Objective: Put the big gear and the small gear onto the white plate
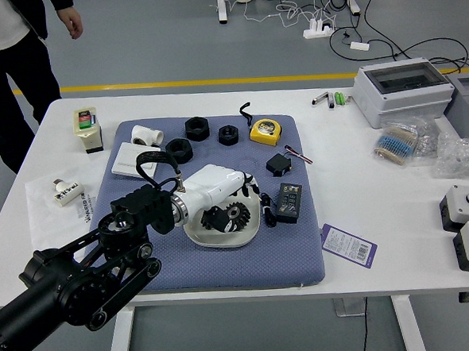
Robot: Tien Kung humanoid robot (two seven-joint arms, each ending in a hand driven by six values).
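While reaching low over the white plate [221, 241], seems to have let go: see the left hand [213, 186] with fingers [252, 185] eased outward, apparently grasping nothing. Note the big gear [239, 215] lying inside the plate, close by the hand's black parts, probably released from just above to avoid rolling or bouncing. Cannot make out the small gear, perhaps hidden under the hand or lost against its black parts. Find the plate on the blue mat [225, 275], likely put there for grip and padding. Mind the black cable [268, 211] just beside the rim and the black box [289, 202] beyond, both easy to nudge. Next, lift straight up before drawing back, so as not to drag the gear. Notice also a person [9, 66] past the far left corner, with one bare hand [71, 24] hanging away from the table [397, 237], touching nothing on top.
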